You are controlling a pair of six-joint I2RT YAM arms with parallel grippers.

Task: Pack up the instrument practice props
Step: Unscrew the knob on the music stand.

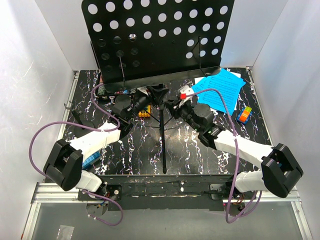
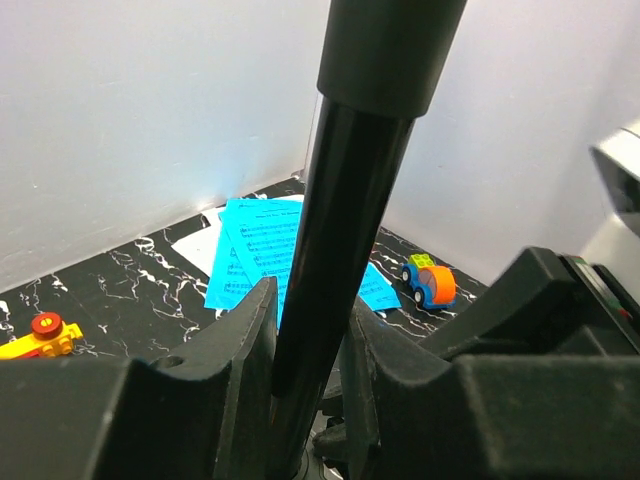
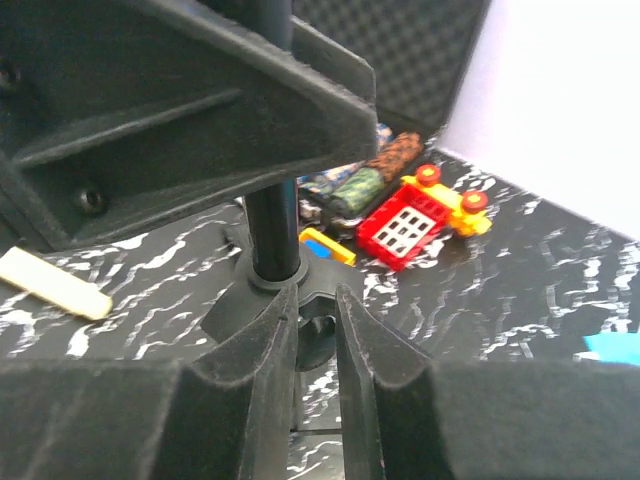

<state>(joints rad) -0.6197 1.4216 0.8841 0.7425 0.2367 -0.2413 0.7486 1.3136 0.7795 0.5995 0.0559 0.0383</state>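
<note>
Black music stand [image 1: 155, 40] stands upright toward twelve o'clock on the marbled table [image 1: 200, 155], with the blue sheet-music pages [image 1: 220, 90] lying flat at two o'clock. The left gripper [image 2: 308, 330] is clamped on the stand's pole. The right gripper [image 3: 315, 320] straddles the knob on the collar partway up the pole; squeezing or just bracketing, I can't tell.

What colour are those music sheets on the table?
The pages are bright blue; top external view shows best.
</note>
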